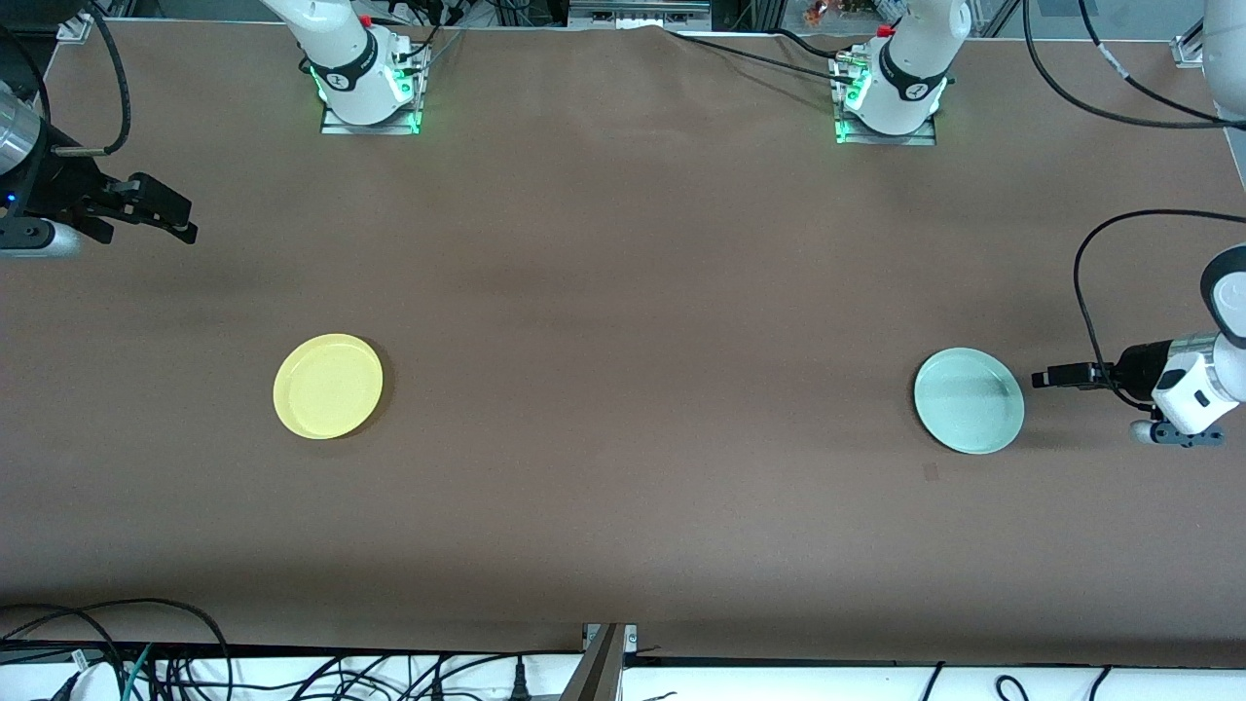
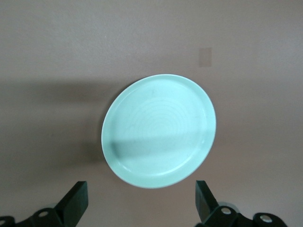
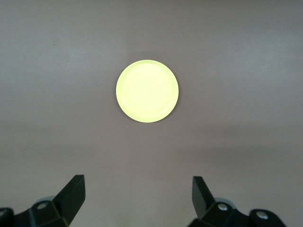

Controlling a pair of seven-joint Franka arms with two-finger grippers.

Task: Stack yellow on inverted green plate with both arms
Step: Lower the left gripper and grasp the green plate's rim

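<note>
Left hand [image 1: 1040, 377]: front view, mine, spread wide, holding nothing, just beside green plate [image 1: 970, 400], apart from its rim.
Right hand [image 1: 185, 219]: wide open, empty, well apart from yellow [image 1: 328, 386].
Table [image 1: 623, 341]: two plates, bare between.
Left wrist view: green plate [image 2: 159, 131] rim-up, fingers [image 2: 76, 201] short of it.
Right wrist view: yellow [image 3: 147, 91], one, bare around.

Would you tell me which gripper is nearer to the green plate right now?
The left. The left gripper sits open just beside the green plate, at the left arm's end of the table. The right gripper, open too, is at the right arm's end.
</note>
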